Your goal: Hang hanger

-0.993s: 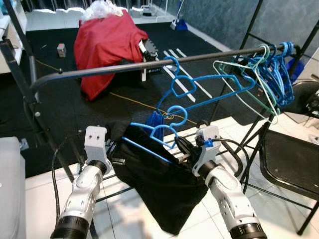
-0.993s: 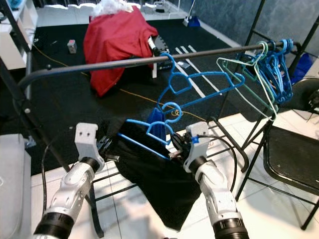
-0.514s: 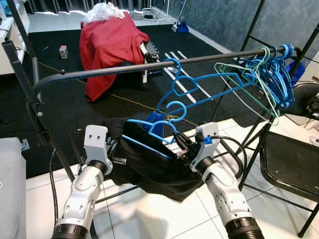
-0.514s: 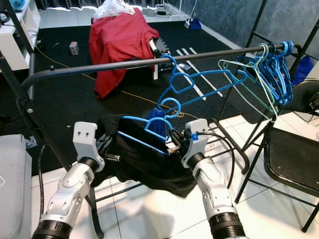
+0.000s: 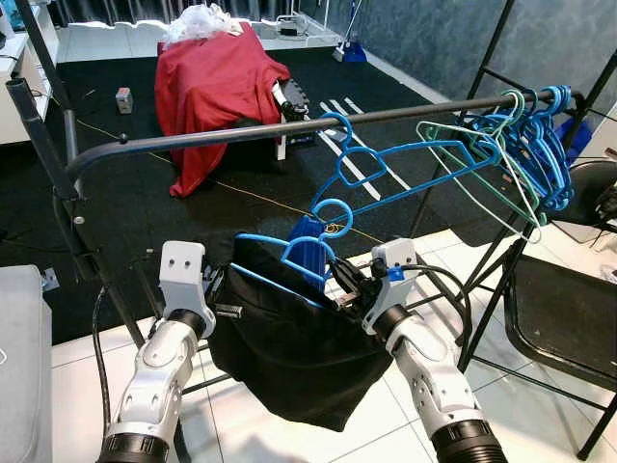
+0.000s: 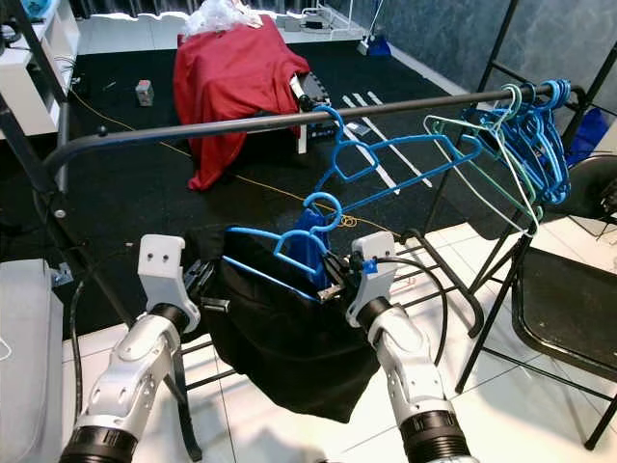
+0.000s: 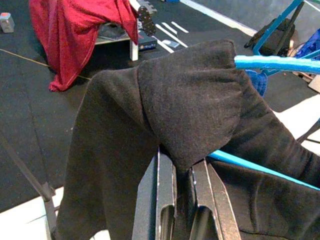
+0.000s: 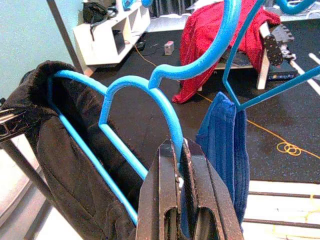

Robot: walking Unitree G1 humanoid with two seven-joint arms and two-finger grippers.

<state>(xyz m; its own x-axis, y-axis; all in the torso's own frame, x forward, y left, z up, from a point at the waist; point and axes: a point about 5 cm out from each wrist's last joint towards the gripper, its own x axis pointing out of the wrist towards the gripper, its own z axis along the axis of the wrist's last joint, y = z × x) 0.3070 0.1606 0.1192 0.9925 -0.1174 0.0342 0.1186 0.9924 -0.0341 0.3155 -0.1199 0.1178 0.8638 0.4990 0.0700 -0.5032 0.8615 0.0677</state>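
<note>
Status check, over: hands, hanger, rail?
Right hand shut on blue hanger. Left hand shut on black garment. Hook below rail, unhung. Blue hanger with blue cloth above.

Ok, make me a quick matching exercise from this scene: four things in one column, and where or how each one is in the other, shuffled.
1. black garment
2. red cloth
3. green hanger
4. right gripper

a. on the rail's far right end
b. shut on the blue hanger
c. draped over furniture in the background
d. hanging from the blue hanger

Pairs: 1-d, 2-c, 3-a, 4-b
</note>
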